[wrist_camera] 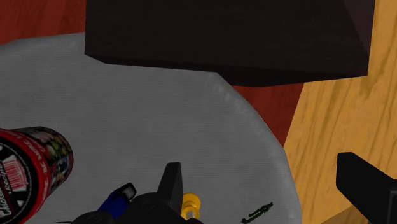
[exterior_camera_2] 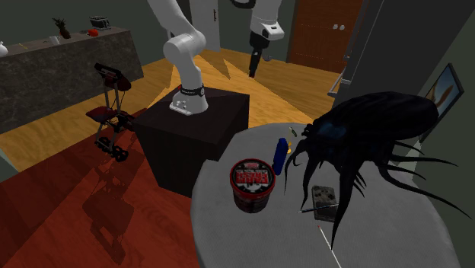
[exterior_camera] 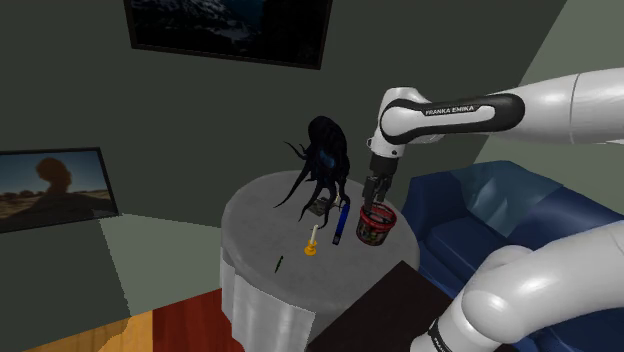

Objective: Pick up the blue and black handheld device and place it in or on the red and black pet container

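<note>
One step is being worked on here, as I judge it: the reach toward the pickup, with nothing grasped yet.

In the shoulder view, the gripper is hanging over the round grey table, pointing down and seeming to sit just above the red and black container (depth is hard to read from this side). The blue and black handheld device is standing upright on the table just left of that container. A small yellow object is lying nearer and further left, and a black many-limbed figure is standing behind.

In the second exterior view, the gripper is hovering high in the frame, above the table. The device is standing just right of and beyond the container, between it and the black figure.

In the wrist view, the fingers are standing spread, pinching nothing. One end of the device is showing between one finger and the container.

The next move is calling for centring over the device, turning the fingers across its narrow width, and descending without nudging the container close beside it.
</note>
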